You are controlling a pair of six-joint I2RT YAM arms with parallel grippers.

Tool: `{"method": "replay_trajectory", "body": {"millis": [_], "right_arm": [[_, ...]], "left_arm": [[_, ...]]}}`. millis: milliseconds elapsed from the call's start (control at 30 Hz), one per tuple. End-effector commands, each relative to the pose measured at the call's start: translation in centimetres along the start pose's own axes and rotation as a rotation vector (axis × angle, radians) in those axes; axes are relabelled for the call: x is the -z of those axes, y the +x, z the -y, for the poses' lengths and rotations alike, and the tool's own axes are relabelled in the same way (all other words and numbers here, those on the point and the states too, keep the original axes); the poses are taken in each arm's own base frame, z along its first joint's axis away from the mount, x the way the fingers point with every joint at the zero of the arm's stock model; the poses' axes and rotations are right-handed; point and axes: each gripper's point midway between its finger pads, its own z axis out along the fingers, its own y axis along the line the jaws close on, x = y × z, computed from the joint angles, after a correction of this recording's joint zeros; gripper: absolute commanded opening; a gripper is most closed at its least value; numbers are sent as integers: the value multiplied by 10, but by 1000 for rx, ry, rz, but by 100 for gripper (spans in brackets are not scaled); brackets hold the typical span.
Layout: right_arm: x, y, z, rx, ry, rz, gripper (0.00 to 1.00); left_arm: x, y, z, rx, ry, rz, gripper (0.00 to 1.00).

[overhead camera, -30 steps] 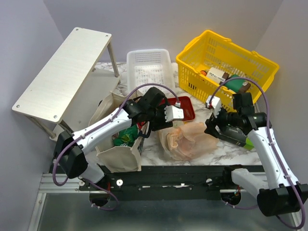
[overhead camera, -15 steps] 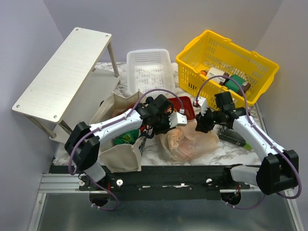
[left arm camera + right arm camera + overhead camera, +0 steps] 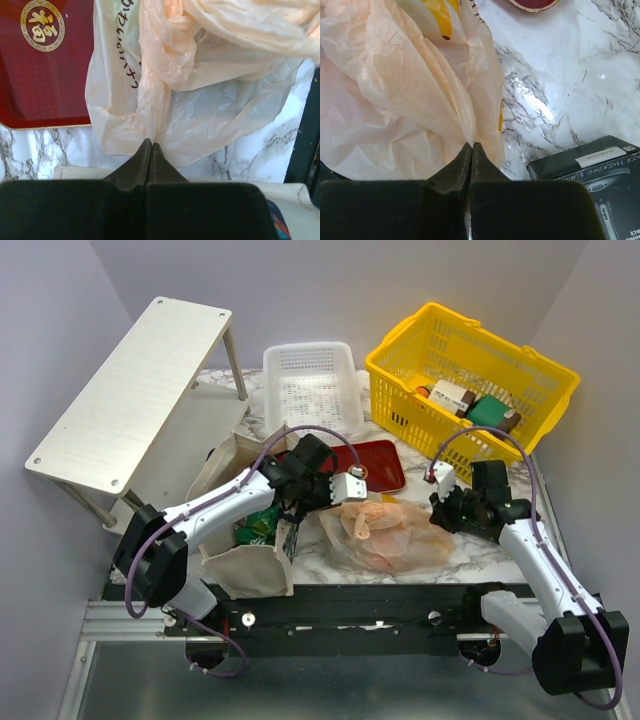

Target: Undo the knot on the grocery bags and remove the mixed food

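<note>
Film of the plastic bag (image 3: 385, 530) was pinched at both ends: the left gripper (image 3: 151, 145) and the right gripper (image 3: 471, 146) each sat fully closed on a fold. The bag lay on the desk (image 3: 318, 562), just beside the red tray (image 3: 385, 462). Pulling outward could tear such thin film.

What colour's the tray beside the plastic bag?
Dark red tray with a gold round emblem; best seen in left wrist view.
</note>
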Motion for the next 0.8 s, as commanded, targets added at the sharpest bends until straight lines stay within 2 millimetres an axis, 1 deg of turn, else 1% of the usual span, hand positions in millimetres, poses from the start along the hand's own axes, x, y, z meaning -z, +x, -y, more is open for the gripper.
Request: {"method": "replay_trajectory", "body": {"millis": [0,33,67,100,133,167,200,233,267,333,367,400,433,467,500,533,600,667,700,767], "right_arm": [[18,-22,-7,36,-37,53,40],[24,-32,-13,36,-65,72,48],[30,-43,-15,42,-81,100,52],[35,-56,-21,48,-122,142,58],[46,-76,-21,72,-124,185,60],[46,-81,-22,65,-145,191,62],[47,-89,-25,61,-171,208,64],[49,-98,-26,73,-183,221,64],[43,-99,-27,62,-208,204,65],[36,-105,-30,71,-238,202,66],[32,-106,-30,69,-245,197,66],[24,-103,-28,30,-249,172,67],[18,-106,-26,20,-246,178,67],[13,-103,-27,-7,-257,166,67],[4,-98,-29,-55,-284,139,67],[0,-97,-30,-68,-296,134,67],[-6,-91,-35,-94,-321,120,66],[-9,-89,-37,-92,-325,115,66],[-11,-86,-37,-98,-321,109,66],[-13,-79,-39,-105,-320,101,66]], "left_arm": [[15,7,-3,28,-37,-35,24],[19,-2,-5,36,-40,-9,39],[23,-15,-4,44,-33,37,45],[33,-33,-9,59,-50,92,50],[39,-44,-10,65,-50,127,55],[42,-57,-7,66,-26,174,56],[50,-71,-11,63,-30,218,57],[51,-78,-8,80,-12,245,59],[52,-86,-8,77,-1,268,59],[45,-98,-2,78,47,284,59],[41,-99,-1,83,60,277,59],[33,-100,-1,94,77,269,59],[28,-100,-1,103,86,264,59],[23,-101,0,123,97,270,58],[13,-95,2,138,116,252,57],[9,-94,6,146,139,252,57],[-2,-87,12,159,182,235,57],[-9,-81,24,149,234,211,57],[-17,-77,29,124,253,185,57],[-25,-70,32,124,258,156,54]]}}
